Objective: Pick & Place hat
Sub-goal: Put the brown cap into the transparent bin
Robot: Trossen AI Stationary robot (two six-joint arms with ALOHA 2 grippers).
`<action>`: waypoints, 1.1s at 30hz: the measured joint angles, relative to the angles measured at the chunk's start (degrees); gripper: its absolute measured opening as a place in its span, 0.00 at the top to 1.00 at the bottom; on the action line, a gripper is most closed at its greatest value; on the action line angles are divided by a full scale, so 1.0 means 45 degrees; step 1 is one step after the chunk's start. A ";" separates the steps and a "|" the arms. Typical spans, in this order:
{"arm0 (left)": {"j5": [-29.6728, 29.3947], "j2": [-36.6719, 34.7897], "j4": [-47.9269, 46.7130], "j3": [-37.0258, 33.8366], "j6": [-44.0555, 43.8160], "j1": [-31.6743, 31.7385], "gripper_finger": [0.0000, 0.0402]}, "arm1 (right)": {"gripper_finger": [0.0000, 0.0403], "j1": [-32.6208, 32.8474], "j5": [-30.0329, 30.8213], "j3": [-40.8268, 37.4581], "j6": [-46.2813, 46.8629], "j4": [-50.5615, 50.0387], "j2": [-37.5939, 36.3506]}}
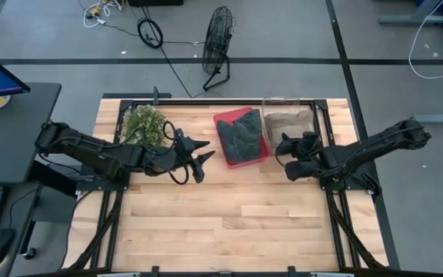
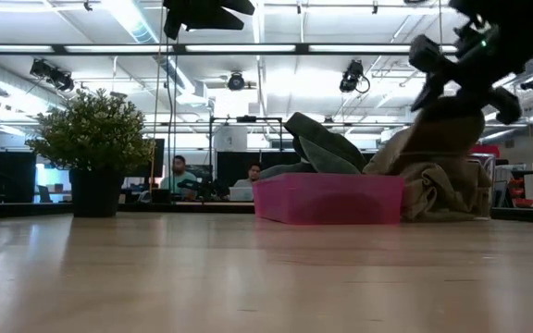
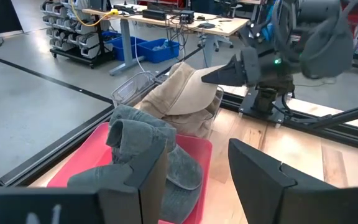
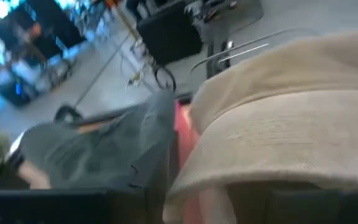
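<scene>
A beige hat (image 4: pixel 291 124) lies on top of a beige pile in a wire basket (image 1: pixel 287 104) at the table's far right. It also shows in the left wrist view (image 3: pixel 185 93) and the low view (image 2: pixel 438 139). My right gripper (image 1: pixel 283 144) is over it, part open and opening. Grey hats (image 1: pixel 242 132) lie in a pink tray (image 1: pixel 225 150) left of the basket. My left gripper (image 1: pixel 204 159) is open and empty, just left of the tray, above the table. Its fingers frame the grey hats (image 3: pixel 166 162) in its wrist view. My right gripper is opening at the beige hat's brim, coming at it nearly level and from the table's right. The fingers hide the exact spot. The hat is drawn up into a peak below the fingers, and its lower part (image 2: pixel 433 190) rests on the pile.
A potted plant (image 1: pixel 144 123) stands at the far left of the table, behind my left arm. The near half of the wooden table (image 1: pixel 229 223) is bare. People sit in the room beyond the table (image 2: pixel 183 176).
</scene>
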 joint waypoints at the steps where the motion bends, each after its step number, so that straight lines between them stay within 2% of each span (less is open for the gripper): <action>1: 0.0000 0.0000 0.0005 0.0000 0.0000 0.0000 0.56 | 0.63 0.0000 -0.0233 0.0234 -0.0455 -0.0009 0.0000; 6: 0.0005 0.0000 0.0003 0.0000 0.0011 -0.0019 0.56 | 0.57 0.0000 -0.2195 0.1559 -0.3235 -0.0025 0.0000; 12: 0.0005 0.0000 0.0000 0.0000 0.0010 -0.0019 0.56 | 0.55 0.0000 -0.4108 0.3249 -0.6016 -0.0033 0.0000; 16: 0.0005 0.0000 0.0001 0.0000 0.0015 -0.0019 0.56 | 0.56 0.0010 -0.4520 0.4241 -0.7429 -0.0079 0.0000; 20: 0.0005 0.0000 0.0000 0.0000 0.0015 -0.0019 0.56 | 0.59 -0.0041 -0.4314 0.4989 -0.9130 -0.0400 0.0000; 25: 0.0005 0.0000 0.0002 0.0000 0.0015 -0.0017 0.56 | 0.68 -0.0831 -0.4001 0.5128 -0.9709 -0.2735 0.0000; 30: 0.0005 0.0000 -0.0010 0.0000 0.0015 -0.0017 0.56 | 0.88 -0.2260 -0.5017 0.5128 -0.7539 -0.6663 0.0346; 33: 0.0005 0.0000 -0.0073 -0.0005 0.0015 -0.0015 0.56 | 0.98 -0.3025 -0.5248 0.5128 -0.6768 -0.8113 0.0626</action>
